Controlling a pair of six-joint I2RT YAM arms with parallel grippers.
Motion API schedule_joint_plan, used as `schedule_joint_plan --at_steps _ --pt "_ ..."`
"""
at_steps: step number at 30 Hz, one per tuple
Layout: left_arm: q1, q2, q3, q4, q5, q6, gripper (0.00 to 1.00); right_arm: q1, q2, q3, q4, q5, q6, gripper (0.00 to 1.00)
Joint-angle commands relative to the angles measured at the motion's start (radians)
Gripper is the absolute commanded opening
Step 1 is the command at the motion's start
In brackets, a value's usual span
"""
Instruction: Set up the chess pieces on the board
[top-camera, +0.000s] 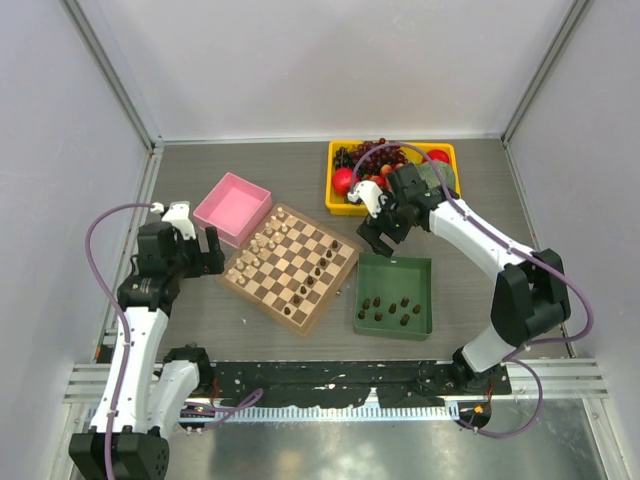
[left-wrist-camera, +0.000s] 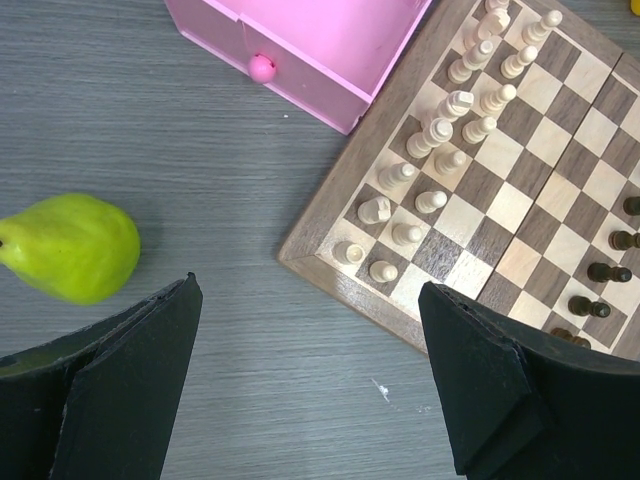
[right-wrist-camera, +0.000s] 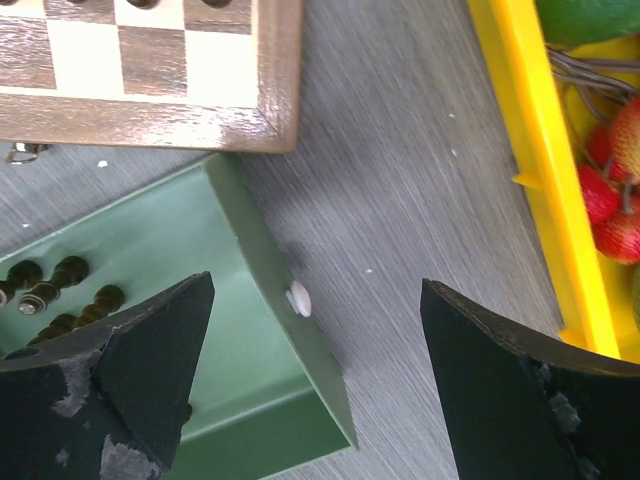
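Beside the board (left-wrist-camera: 318, 225), a green pear (left-wrist-camera: 70, 247) seen only from the left wrist, both arms' jaws spread, empty.

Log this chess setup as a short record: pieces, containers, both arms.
board: cream pieces along one side, several dark pieces opposite
green tray: more dark pieces inside
pink box: no pieces visible
left gripper: jaws open, empty, by board's corner
right gripper: jaws open, empty, above tray's corner
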Motion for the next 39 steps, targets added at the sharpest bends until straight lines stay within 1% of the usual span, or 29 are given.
schedule_joint_plan --at_steps 1,6,11,16,22,25,39 --pt "0.000 0.006 0.006 0.027 -0.012 0.005 0.99 -0.001 0.047 0.071 -0.075 -0.109 -0.012 0.90" --pt "0.000 0.009 0.006 0.024 -0.020 0.006 0.99 -0.003 0.064 0.047 -0.077 -0.184 0.008 0.88" --pt "0.000 0.010 0.006 0.022 -0.024 0.006 0.99 -0.003 0.093 0.027 -0.040 -0.138 0.037 0.85" --pt "0.000 0.013 0.007 0.024 -0.024 0.005 0.99 -0.003 0.113 0.015 -0.005 -0.139 0.060 0.82" --pt "0.001 0.009 0.007 0.022 -0.027 0.003 0.99 -0.003 0.116 -0.011 0.046 -0.127 0.083 0.76" --pt "0.001 0.010 0.009 0.022 -0.027 0.004 0.99 -0.004 0.122 -0.021 0.049 -0.125 0.089 0.74" --pt "0.000 0.007 0.006 0.019 -0.032 0.011 0.99 -0.003 0.156 -0.042 0.061 -0.096 0.115 0.61"
